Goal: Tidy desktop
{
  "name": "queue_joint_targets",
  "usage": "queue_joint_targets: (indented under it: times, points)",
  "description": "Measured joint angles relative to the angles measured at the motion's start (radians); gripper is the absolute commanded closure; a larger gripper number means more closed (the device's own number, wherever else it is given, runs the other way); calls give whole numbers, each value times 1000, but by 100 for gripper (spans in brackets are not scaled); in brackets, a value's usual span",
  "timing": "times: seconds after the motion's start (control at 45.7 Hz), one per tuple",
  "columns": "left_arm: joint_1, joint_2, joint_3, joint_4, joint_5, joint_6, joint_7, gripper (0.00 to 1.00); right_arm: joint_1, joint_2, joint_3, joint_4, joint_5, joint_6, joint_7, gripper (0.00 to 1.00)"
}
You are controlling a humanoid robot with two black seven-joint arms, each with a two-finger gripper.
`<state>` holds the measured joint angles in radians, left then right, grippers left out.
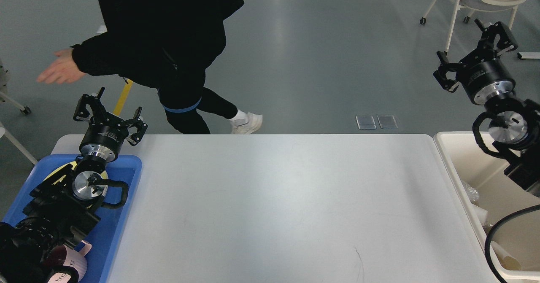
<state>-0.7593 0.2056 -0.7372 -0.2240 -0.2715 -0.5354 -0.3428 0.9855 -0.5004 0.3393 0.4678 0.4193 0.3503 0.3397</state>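
The bench [278,207] lies bare between a blue tray [126,215] at its left end and a cream bin [460,177] at its right. Left gripper [110,113] hangs spread and empty above the tray's far edge; right gripper [474,49], fingers apart and empty, is raised beyond the bin.

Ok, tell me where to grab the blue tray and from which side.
Pinch the blue tray by its raised long rim next to the desktop, coming down from above. That lip is bare and looks thin enough to straddle, while my left arm covers much of the tray's inside.
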Motion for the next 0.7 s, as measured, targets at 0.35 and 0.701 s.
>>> queue_joint_targets:
  times: [0.35,0.701]
  points:
    - [0,0,0,0,0,0,1,1,-194,185,3,1,-4,-196,143,0]
    - [0,0,-1,0,0,0,0,0,-235,269,9,33,-3,-208,222,0]
